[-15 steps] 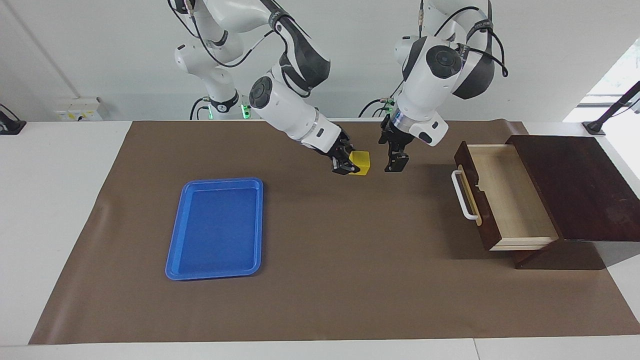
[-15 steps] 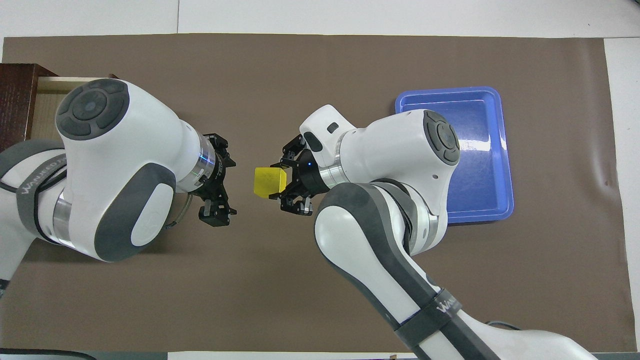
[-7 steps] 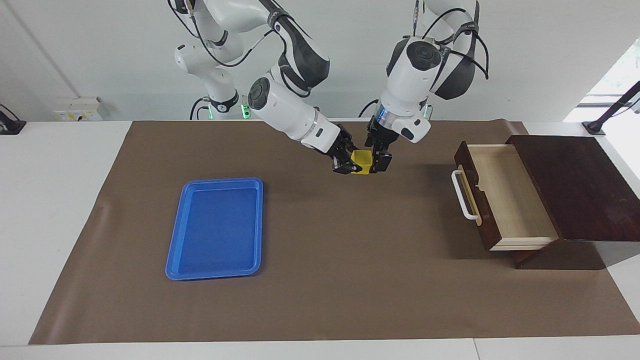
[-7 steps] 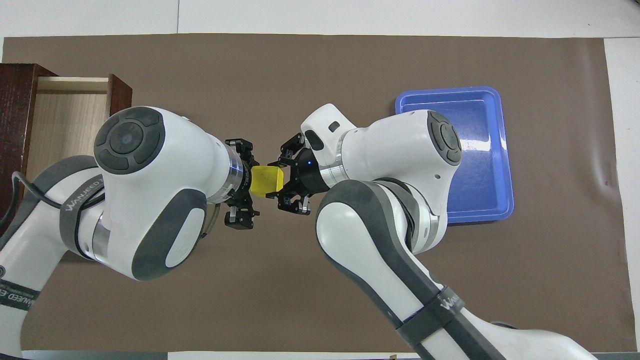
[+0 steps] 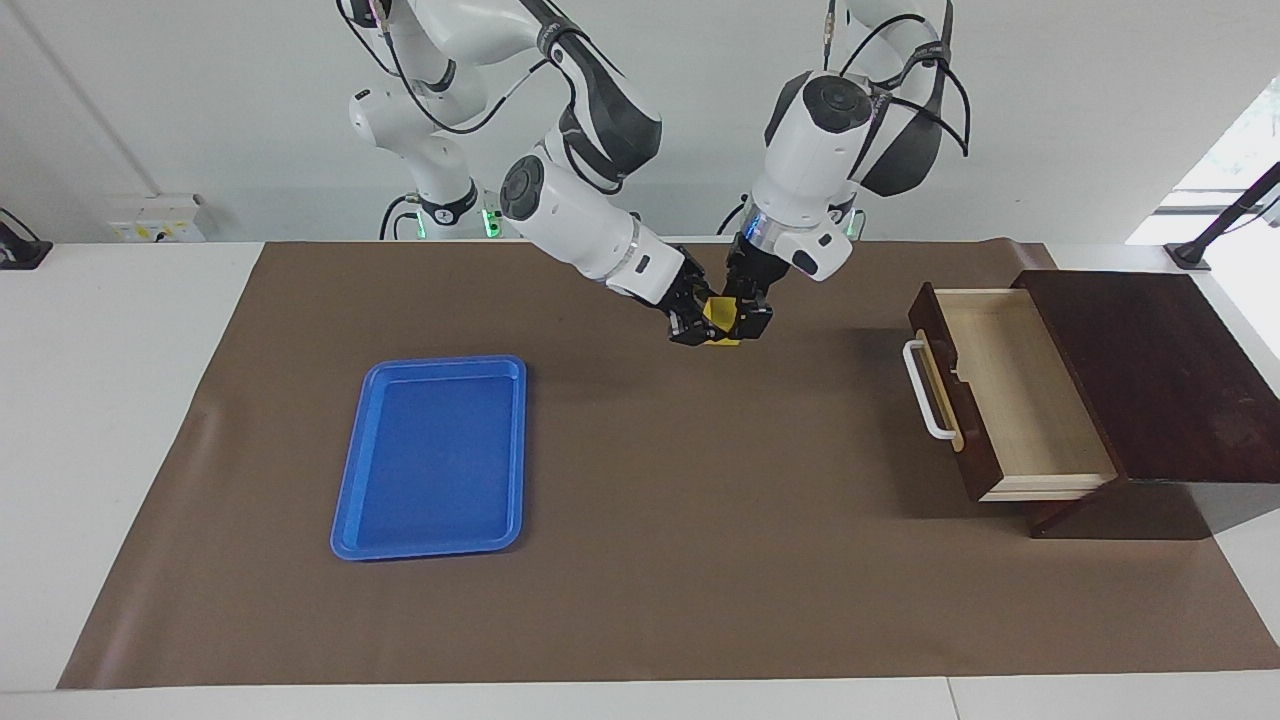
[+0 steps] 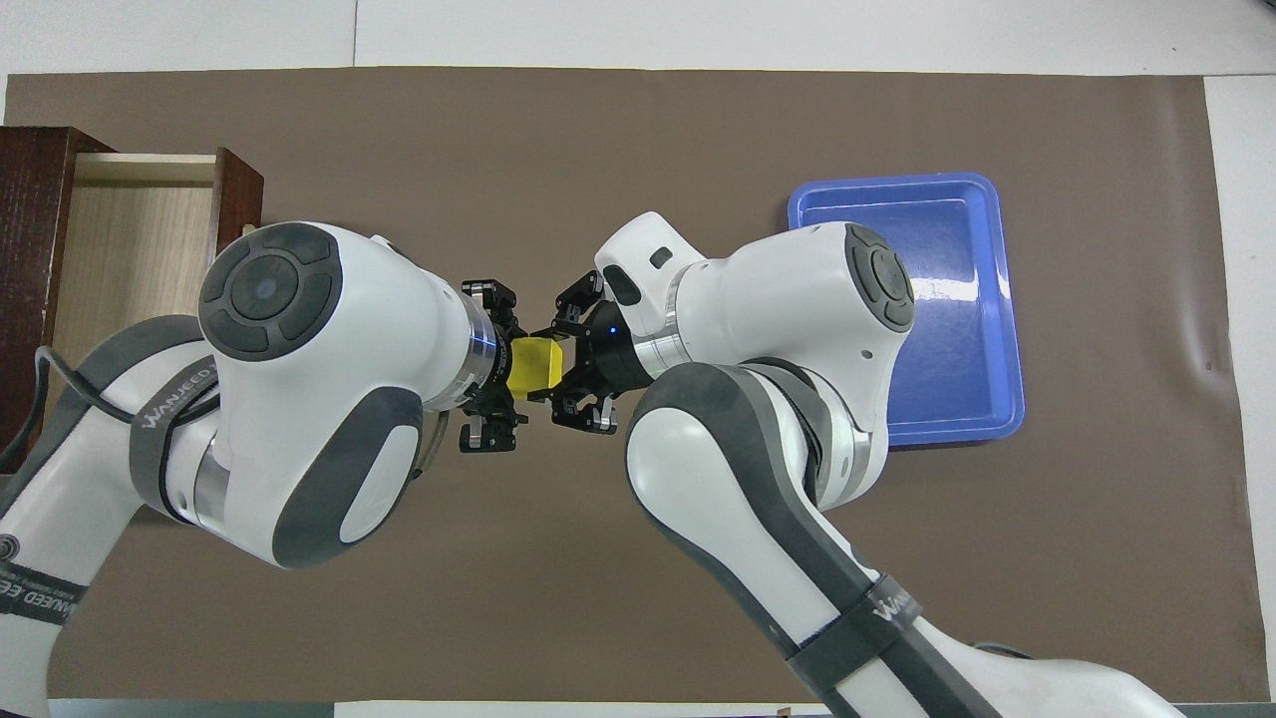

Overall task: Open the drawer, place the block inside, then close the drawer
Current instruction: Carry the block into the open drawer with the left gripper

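Observation:
The block [image 5: 720, 313] is a small yellow cube held in the air over the middle of the brown mat, between both grippers. My right gripper [image 5: 698, 327] is shut on it from the blue tray's side. My left gripper [image 5: 746, 319] is closing on it from the drawer's side. From above, the block [image 6: 533, 364] shows between the left gripper [image 6: 508, 365] and the right gripper [image 6: 561, 365]. The drawer [image 5: 1010, 395] stands pulled open at the left arm's end of the table, its pale wood inside bare and its white handle [image 5: 925, 392] facing the mat's middle.
A flat blue tray [image 5: 430, 455] lies on the mat toward the right arm's end of the table. The dark wooden box [image 5: 1160, 370] houses the drawer. A brown mat [image 5: 700, 560] covers most of the table.
My left gripper swung from beside the block onto it and is closing on it. The right gripper kept its hold and barely moved.

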